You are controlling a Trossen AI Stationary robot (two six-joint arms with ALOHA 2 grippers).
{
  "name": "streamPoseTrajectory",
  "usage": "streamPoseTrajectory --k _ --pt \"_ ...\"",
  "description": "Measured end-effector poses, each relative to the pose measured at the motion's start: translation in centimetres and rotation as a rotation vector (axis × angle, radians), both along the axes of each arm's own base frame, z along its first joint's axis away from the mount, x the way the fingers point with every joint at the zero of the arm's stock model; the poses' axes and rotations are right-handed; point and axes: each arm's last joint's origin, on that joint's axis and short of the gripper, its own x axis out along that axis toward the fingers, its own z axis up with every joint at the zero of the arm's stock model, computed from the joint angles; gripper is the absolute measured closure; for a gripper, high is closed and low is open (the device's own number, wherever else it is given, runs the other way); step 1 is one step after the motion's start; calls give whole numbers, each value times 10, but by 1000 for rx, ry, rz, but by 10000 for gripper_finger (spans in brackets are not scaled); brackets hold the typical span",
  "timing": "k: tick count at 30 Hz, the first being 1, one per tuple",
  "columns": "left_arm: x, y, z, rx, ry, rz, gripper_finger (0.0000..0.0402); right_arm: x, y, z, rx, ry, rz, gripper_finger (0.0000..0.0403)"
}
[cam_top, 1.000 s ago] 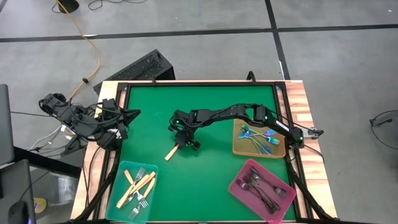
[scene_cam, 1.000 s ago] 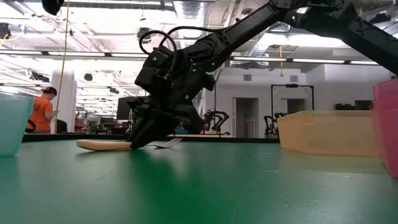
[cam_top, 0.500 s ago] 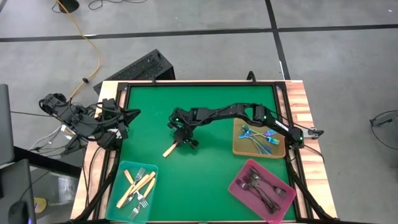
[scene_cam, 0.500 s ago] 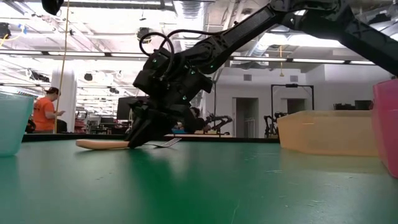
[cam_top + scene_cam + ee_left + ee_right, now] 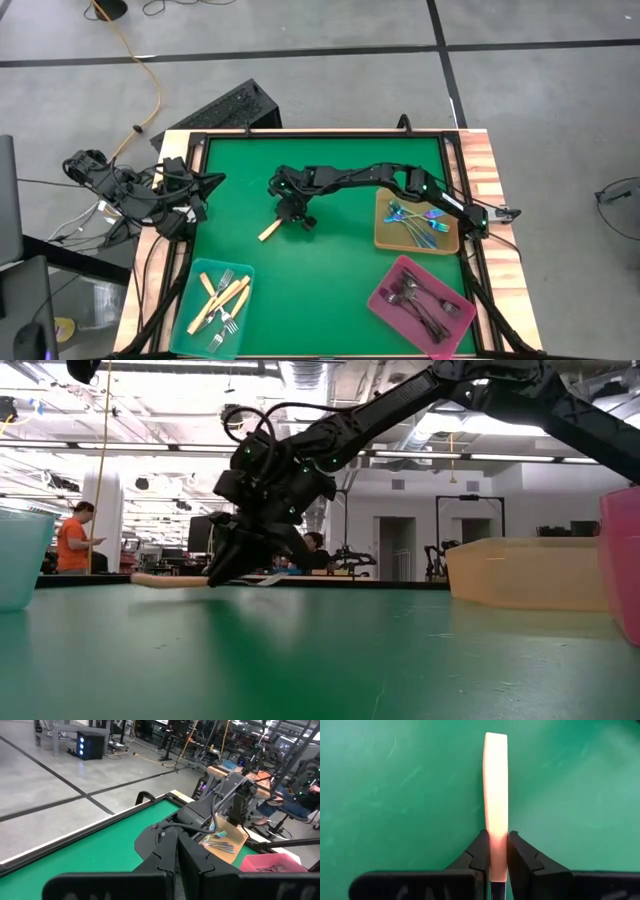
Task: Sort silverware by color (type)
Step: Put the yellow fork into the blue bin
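My right gripper (image 5: 284,217) reaches across the green table to its middle and is shut on a cream-handled fork (image 5: 268,231). The low view shows the fork's handle (image 5: 165,580) sticking out on one side of the gripper (image 5: 215,578) and its tines (image 5: 262,580) on the other, low over the table. More cream forks lie in the teal tray (image 5: 243,272), iridescent ones in the tan tray (image 5: 385,238), and dark ones in the pink tray (image 5: 385,290). My left gripper (image 5: 192,207) waits, shut (image 5: 176,865), at the table's left edge. My right gripper pinches the fork's cream handle at its tine end (image 5: 497,845) between its two fingers (image 5: 479,855). The fingers slant down from the table's right and lie along the handle, whose free end (image 5: 496,750) points ahead of them. Whether the fork touches the table, I cannot tell.
The teal tray sits at the near left corner, the pink tray at the near right, and the tan tray (image 5: 525,572) along the right edge. A black frame (image 5: 320,133) rims the table. In the low view a person (image 5: 70,550) stands in the room beyond.
My right gripper has moved toward the table's far edge and a little left, staying shut on the cream-handled fork. The fork has gone with it, its handle still pointing toward the near left.
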Motion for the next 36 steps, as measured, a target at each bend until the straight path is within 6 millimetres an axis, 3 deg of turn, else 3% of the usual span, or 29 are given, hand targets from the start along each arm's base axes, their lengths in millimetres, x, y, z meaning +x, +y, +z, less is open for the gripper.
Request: streamPoseTrajectory --k 12,18,26,36 --pt "0 0 1 0 -8 1 401 11 -1 29 45 -66 -48 338" --pt "2 -1 7 -21 -62 -3 401 20 12 55 66 -130 -41 338" --pt "1 -1 26 -57 -167 -28 401 28 50 79 83 -186 14 338" --pt "0 -1 37 -43 -214 -36 401 32 112 86 104 -250 105 338"
